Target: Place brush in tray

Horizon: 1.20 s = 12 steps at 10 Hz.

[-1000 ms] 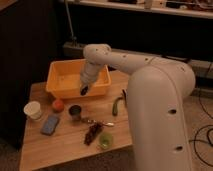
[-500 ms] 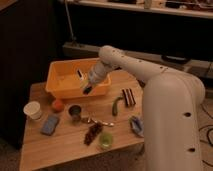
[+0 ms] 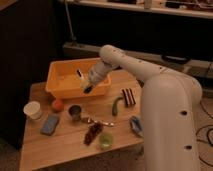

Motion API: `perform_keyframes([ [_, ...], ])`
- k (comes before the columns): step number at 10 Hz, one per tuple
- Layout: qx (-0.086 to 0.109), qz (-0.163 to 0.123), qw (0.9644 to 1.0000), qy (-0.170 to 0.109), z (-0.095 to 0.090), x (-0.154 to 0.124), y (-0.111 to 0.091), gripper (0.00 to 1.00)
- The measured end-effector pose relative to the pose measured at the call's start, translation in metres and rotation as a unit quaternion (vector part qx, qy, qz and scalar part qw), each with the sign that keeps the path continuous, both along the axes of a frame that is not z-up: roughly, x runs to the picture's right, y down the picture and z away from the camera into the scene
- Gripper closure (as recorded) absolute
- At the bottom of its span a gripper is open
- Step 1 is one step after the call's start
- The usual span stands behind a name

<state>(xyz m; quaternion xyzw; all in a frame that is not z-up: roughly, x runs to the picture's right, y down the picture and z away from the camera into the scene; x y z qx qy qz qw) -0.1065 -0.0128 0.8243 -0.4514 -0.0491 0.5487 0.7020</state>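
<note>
The gripper hangs low over the front right part of the tray, its 2 fingers clamped together on what looks like the brush, whose whitish handle sticks up and to the left above the tray's floor. The tray sits at the back left of the table. In front of it lie 1 white cup, an orange ball, a blue sponge and a metal cup. A green vegetable lies to the tray's right.
</note>
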Motion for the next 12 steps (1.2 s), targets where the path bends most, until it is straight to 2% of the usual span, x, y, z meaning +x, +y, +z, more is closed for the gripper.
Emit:
perform_keyframes([
  [2, 0.005, -0.011, 0.9999, -0.004, 0.001, -0.02, -0.011, 0.99],
  [3, 0.005, -0.018, 0.9998, -0.005, 0.002, -0.027, -0.016, 0.94],
  [4, 0.006, -0.022, 0.9997, -0.005, 0.002, -0.028, -0.019, 0.86],
  [10, 0.006, -0.041, 0.9989, -0.021, -0.005, -0.029, -0.025, 0.25],
  [12, 0.007, -0.043, 0.9986, -0.029, -0.006, -0.029, -0.025, 0.2],
])
